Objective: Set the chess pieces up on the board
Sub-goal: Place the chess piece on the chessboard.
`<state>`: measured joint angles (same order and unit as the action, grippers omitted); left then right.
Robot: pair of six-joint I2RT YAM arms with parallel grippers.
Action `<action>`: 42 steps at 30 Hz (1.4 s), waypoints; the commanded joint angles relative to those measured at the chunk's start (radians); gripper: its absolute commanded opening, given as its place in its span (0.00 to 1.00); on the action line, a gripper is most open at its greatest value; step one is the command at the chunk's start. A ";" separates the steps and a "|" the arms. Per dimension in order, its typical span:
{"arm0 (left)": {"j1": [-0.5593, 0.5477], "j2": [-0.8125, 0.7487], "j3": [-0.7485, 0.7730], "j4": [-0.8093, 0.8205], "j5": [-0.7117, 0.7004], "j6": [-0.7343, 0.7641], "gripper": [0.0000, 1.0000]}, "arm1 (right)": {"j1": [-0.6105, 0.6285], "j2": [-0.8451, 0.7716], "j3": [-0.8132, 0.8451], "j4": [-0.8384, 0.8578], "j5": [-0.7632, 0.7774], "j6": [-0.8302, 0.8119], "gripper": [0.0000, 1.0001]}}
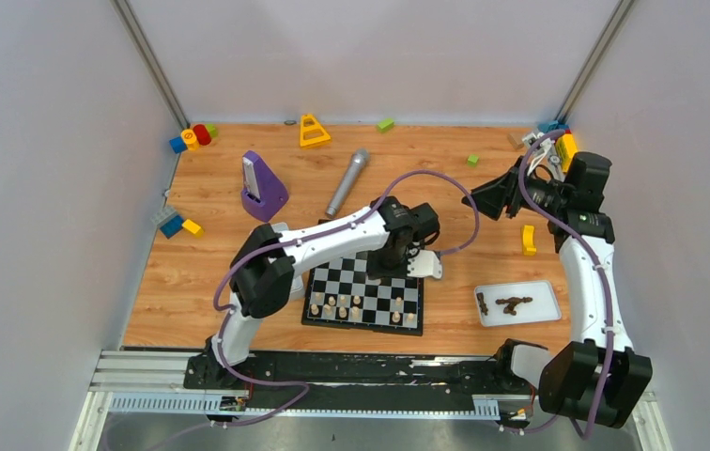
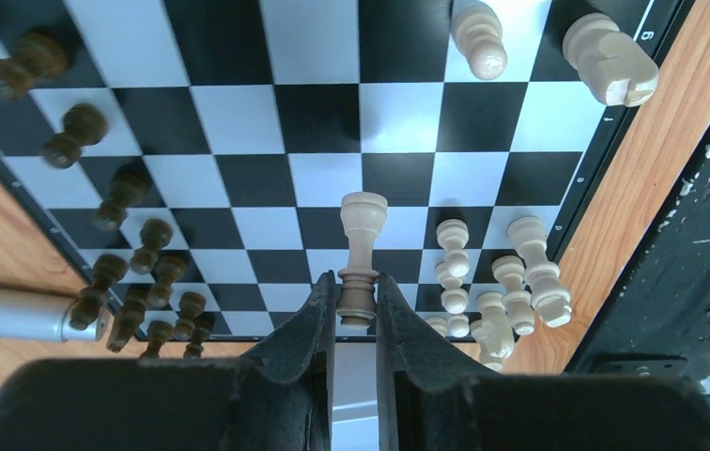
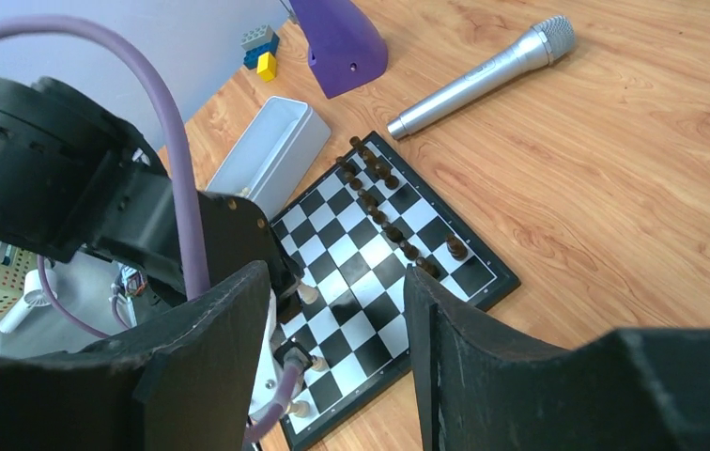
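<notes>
Firstly, note the row of dark pieces (image 2: 121, 193) along the left edge of the board (image 2: 323, 113) in the left wrist view. They stand close together, so route the left arm (image 1: 328, 240) clear of them.

At centre, the left jaws are clamped on the head of a white piece (image 2: 362, 225), its base pointing out beyond the fingertips over the squares. Whether it touches the board cannot be told. The base probably has to be set flat onto its square before release. Open only slightly, then withdraw straight back.

Just to the right stands a cluster of white pieces (image 2: 497, 282); approach from the open side to avoid toppling them.

Further right, the right jaws are apart and hold nothing, raised well away from the board. A tray (image 1: 550, 293) on the desk (image 1: 215, 268) holds more dark pieces (image 1: 513, 303).
</notes>
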<state>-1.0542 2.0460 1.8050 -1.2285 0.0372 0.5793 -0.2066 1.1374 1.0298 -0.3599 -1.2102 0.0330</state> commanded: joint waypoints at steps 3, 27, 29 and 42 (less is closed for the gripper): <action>-0.031 0.072 0.075 -0.102 -0.034 0.011 0.21 | -0.007 -0.004 -0.005 0.015 -0.054 -0.024 0.55; -0.051 0.032 0.060 -0.063 -0.082 -0.009 0.58 | -0.008 0.015 -0.011 0.014 -0.057 -0.023 0.55; -0.048 -0.031 0.017 -0.028 -0.081 -0.006 0.69 | -0.008 0.018 -0.010 0.013 -0.046 -0.018 0.57; 0.267 -0.556 -0.367 0.251 0.107 -0.094 0.88 | 0.114 0.066 -0.039 -0.133 0.196 -0.216 0.62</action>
<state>-0.9066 1.6409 1.5436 -1.0851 0.0521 0.5510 -0.1741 1.1862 1.0241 -0.4114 -1.1313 -0.0433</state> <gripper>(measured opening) 0.860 0.625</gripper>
